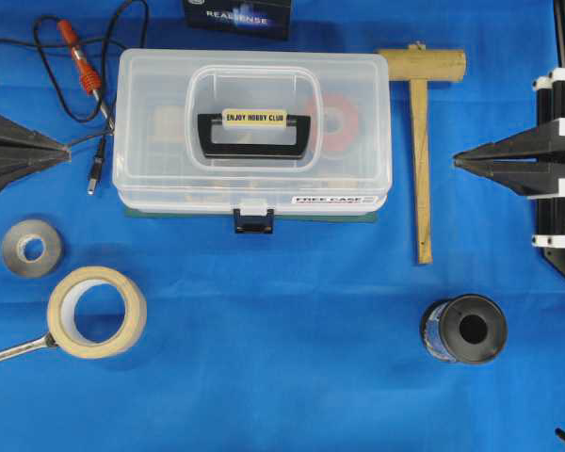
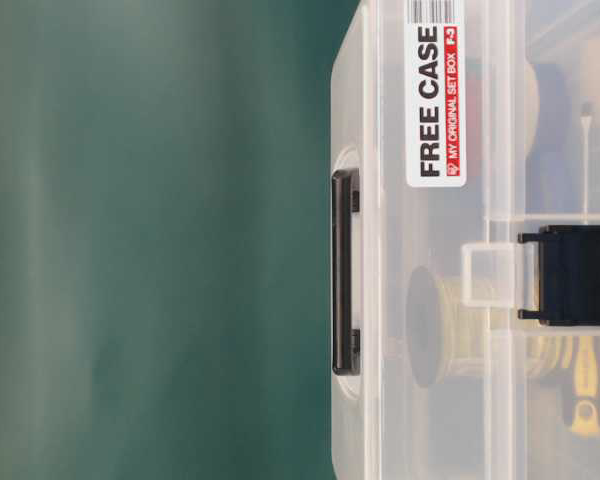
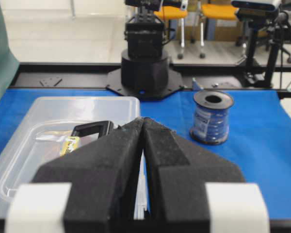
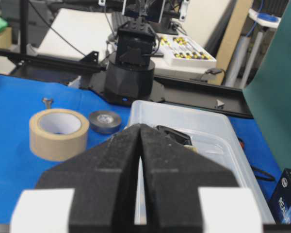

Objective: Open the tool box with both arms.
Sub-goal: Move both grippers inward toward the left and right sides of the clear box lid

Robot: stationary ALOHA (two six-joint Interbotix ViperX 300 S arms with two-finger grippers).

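The tool box [image 1: 169, 104] is a clear plastic case lying closed on the blue cloth, with a black handle [image 1: 254, 135] on its lid and a small dark latch [image 1: 252, 221] at its front edge. In the table-level view the tool box [image 2: 400, 300] fills the right side, latch [image 2: 575, 275] shut. My left gripper [image 1: 68, 146] is shut and empty, off the box's left side. My right gripper [image 1: 457, 162] is shut and empty, to the right of the box. From the left wrist the tool box [image 3: 87, 109] lies beyond the left gripper [image 3: 143, 119]; from the right wrist the tool box [image 4: 184, 116] lies beyond the right gripper [image 4: 140, 126].
Red-tipped cables [image 1: 75, 56] lie left of the box, a dark REALSENSE box [image 1: 237, 17] behind it, a wooden T-shaped tool [image 1: 421, 141] to its right. Grey tape [image 1: 31, 248], masking tape [image 1: 97, 312], a wrench [image 1: 14, 350] and a wire spool [image 1: 462, 330] lie in front.
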